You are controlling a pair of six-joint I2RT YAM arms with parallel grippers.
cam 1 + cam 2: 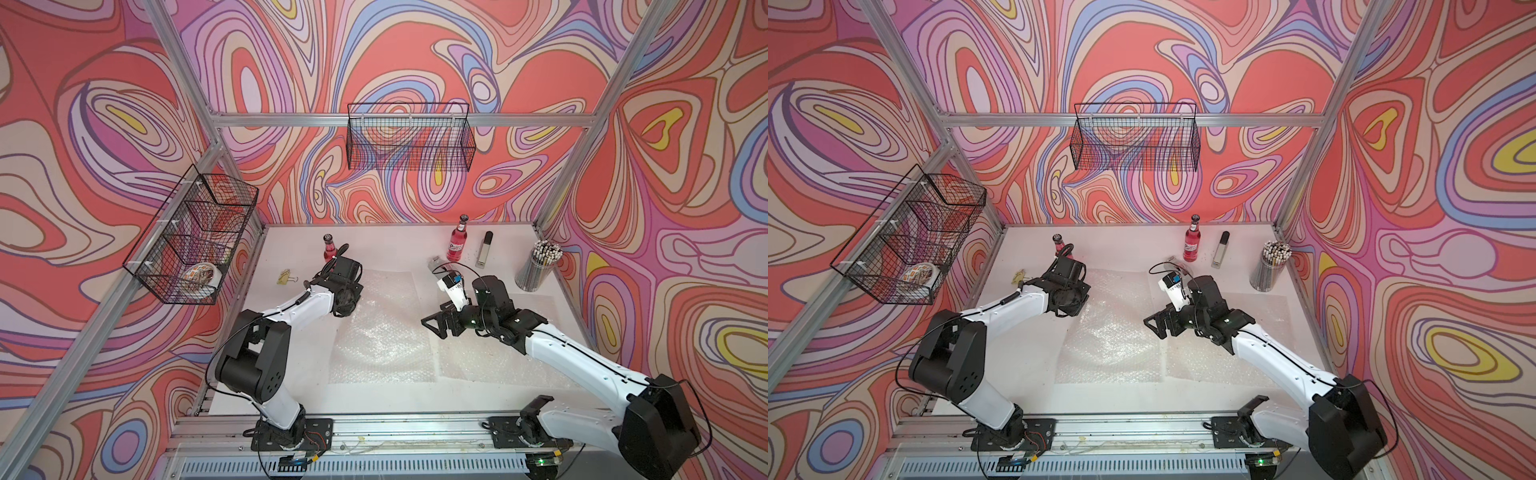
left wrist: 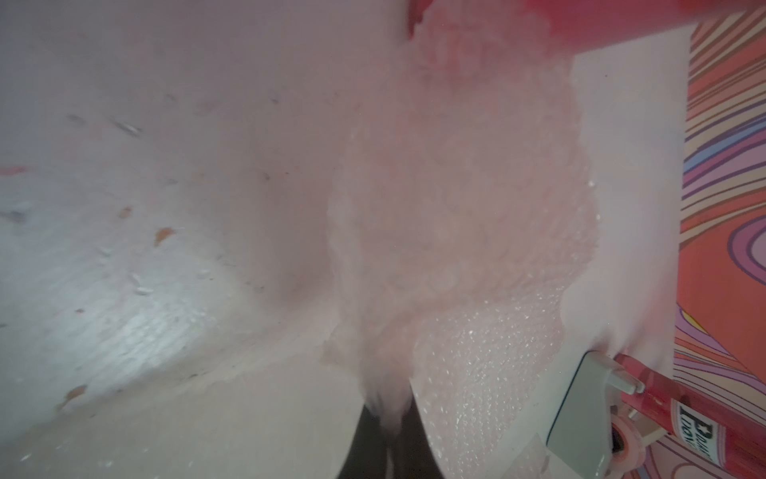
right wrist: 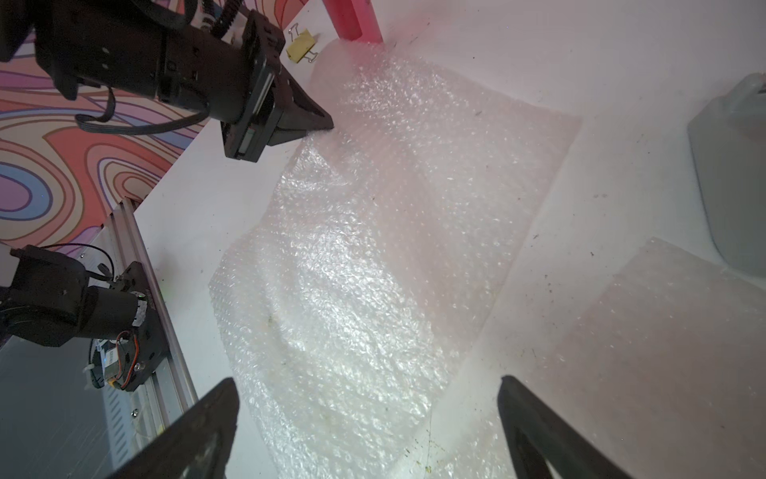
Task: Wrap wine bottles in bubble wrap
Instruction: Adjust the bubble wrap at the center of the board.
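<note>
On the tabletop [image 1: 386, 245]: we saw two bubble wrap sheets [image 3: 373, 249].
Left tool [image 3: 321, 124]: was clenched on one sheet's edge.
Right tool [image 3: 364, 381]: hung released above them.

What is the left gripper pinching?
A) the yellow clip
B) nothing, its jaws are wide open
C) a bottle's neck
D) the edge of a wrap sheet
D: in the right wrist view the left gripper is shut on the lifted edge of the wrap sheet, while the bottle and the clip sit apart from its tips.
</note>
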